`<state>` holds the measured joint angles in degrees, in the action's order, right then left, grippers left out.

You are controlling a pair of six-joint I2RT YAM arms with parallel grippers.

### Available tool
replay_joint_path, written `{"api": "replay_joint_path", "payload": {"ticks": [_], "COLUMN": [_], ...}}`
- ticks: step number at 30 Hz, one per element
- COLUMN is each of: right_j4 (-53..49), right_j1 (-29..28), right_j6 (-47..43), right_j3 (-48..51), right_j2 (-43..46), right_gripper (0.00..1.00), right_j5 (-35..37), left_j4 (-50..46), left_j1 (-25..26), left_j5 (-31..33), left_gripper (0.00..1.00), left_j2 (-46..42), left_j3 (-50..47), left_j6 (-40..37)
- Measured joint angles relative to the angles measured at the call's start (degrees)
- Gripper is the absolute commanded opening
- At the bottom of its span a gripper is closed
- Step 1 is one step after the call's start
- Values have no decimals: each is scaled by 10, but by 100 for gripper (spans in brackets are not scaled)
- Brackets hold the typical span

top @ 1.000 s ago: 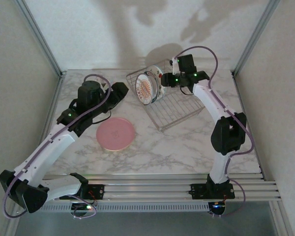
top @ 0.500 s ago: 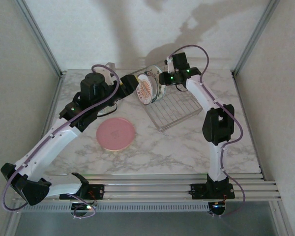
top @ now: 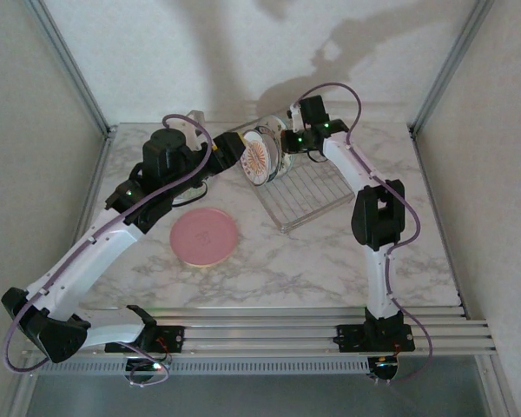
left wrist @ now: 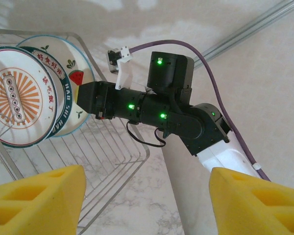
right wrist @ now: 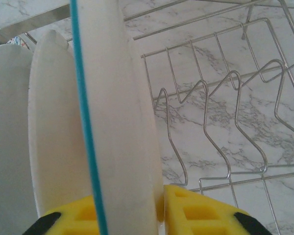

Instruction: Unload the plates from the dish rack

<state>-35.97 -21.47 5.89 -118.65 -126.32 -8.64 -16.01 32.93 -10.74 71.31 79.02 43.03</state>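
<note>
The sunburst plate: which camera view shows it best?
The left wrist view: the sunburst plate faces the camera, standing in the dish rack, pattern clear. The top external view shows it small and angled. In the right wrist view the plates are edge-on, so I cannot pick it out.

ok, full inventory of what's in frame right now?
pink plate: one, pink, flat on the table, near-left of the rack
sunburst plate: one, white with orange rays, upright at the left end of the rack
motif plate: one, white with red-green motifs and a blue rim, upright behind the sunburst plate
possible third plate: seen edge-on in the right wrist view, count unsure
dish rack: one, silver wire, far centre of the table
table: one, white marble
left gripper: yellow pads, open, facing the rack
right gripper: yellow pads, closing on the motif plate's edge
</note>
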Motion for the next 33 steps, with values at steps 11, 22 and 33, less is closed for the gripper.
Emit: {"api": "replay_joint_path", "payload": {"ticks": [11,22,33], "right_j4": [-16,-37,-60], "right_j1": [-7,-30,-44], "right_j6": [-19,-30,-44], "right_j3": [-17,-37,-38], "right_j2": [-7,-7,33], "right_gripper": [6,0,0], "right_j5": [36,92,156], "left_j4": [8,8,11], "left_j1": [0,0,0], "left_j5": [3,3,3], "left_gripper": [66,67,66], "left_j2": [0,1,1], "left_j3": [0,0,0], "left_j6": [-5,-9,-9]}}
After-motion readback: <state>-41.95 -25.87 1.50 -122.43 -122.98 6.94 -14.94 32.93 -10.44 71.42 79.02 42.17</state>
